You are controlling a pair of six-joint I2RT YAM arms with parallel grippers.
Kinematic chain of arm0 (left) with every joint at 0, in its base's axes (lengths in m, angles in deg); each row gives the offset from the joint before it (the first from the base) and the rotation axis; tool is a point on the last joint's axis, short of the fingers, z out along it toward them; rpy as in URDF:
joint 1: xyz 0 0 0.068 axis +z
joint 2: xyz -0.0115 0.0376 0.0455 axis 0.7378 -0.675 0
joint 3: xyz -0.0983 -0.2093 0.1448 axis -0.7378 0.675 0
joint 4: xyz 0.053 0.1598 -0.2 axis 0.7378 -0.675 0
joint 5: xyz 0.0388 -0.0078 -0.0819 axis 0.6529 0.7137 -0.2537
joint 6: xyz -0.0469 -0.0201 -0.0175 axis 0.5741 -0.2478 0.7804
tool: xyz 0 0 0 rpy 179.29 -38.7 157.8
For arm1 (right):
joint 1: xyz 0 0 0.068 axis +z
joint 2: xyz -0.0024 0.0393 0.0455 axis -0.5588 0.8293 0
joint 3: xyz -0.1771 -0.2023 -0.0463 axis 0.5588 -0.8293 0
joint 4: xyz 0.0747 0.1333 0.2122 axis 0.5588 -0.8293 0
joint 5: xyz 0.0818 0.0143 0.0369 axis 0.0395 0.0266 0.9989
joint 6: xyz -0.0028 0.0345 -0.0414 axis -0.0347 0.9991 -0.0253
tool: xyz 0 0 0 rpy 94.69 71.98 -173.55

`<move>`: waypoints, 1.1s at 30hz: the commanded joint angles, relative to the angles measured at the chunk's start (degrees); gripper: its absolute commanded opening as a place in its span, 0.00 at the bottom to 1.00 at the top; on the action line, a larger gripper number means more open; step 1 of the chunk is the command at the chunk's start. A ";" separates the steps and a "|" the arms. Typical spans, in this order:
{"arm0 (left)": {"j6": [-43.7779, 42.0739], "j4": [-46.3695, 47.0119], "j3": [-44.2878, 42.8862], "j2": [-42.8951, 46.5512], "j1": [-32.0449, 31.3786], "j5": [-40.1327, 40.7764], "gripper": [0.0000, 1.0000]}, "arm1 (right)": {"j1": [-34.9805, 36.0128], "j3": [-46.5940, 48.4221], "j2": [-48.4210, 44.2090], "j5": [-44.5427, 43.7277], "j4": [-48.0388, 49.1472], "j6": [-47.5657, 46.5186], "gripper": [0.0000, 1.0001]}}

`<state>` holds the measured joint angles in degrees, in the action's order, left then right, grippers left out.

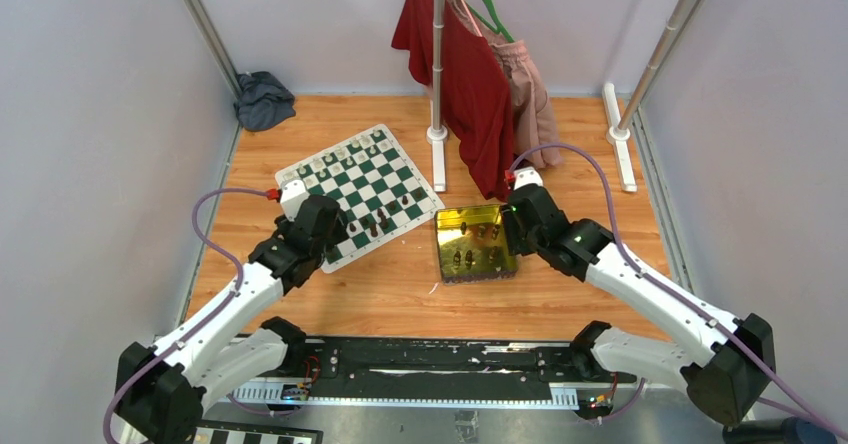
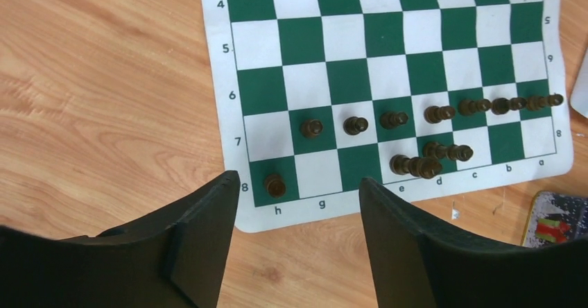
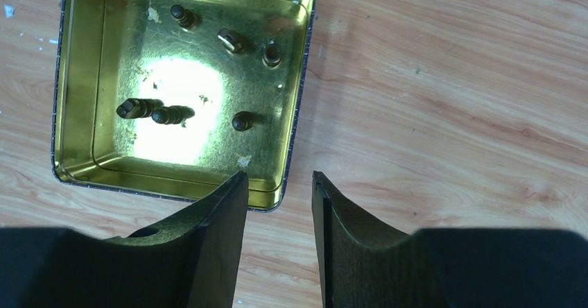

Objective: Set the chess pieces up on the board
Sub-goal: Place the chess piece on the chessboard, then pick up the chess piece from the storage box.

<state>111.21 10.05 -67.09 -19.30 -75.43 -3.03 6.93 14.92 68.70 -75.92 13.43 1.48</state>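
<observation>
The green and white board (image 1: 360, 193) (image 2: 388, 51) lies on the wooden floor, turned at an angle. Dark brown chess pieces (image 2: 430, 114) line rank 7, and three more stand on rank 8, one on h8 (image 2: 275, 184). Cream-white pieces (image 1: 340, 156) stand along the far edge. My left gripper (image 2: 298, 183) (image 1: 328, 232) hovers open over the board's near corner by h8, nothing between its fingers. Several dark pieces (image 3: 170, 115) (image 1: 470, 257) lie in the gold tin (image 3: 76, 79) (image 1: 476, 242). My right gripper (image 3: 279, 177) (image 1: 518, 220) is open and empty above the tin's right edge.
A clothes rack (image 1: 438, 54) with a red garment (image 1: 465, 74) and a pink one stands behind the tin. A dark cloth (image 1: 263, 99) lies in the back left corner. Metal poles (image 1: 660, 54) rise at the right, and walls close in both sides.
</observation>
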 commanded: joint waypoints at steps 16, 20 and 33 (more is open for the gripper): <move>-7.28 -2.96 -5.90 1.04 -10.35 1.73 0.77 | 1.49 4.18 13.61 7.20 7.99 -13.95 0.51; -7.13 -3.36 -5.91 1.47 -10.61 1.34 0.77 | 1.16 5.41 16.91 7.57 9.60 -16.80 0.52; -7.11 -3.59 -5.65 2.65 -10.78 0.90 0.77 | -2.58 9.07 26.42 10.75 15.12 -18.61 0.49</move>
<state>104.54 6.99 -71.65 -17.36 -85.68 -2.55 5.80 21.89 93.36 -66.35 26.92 -15.31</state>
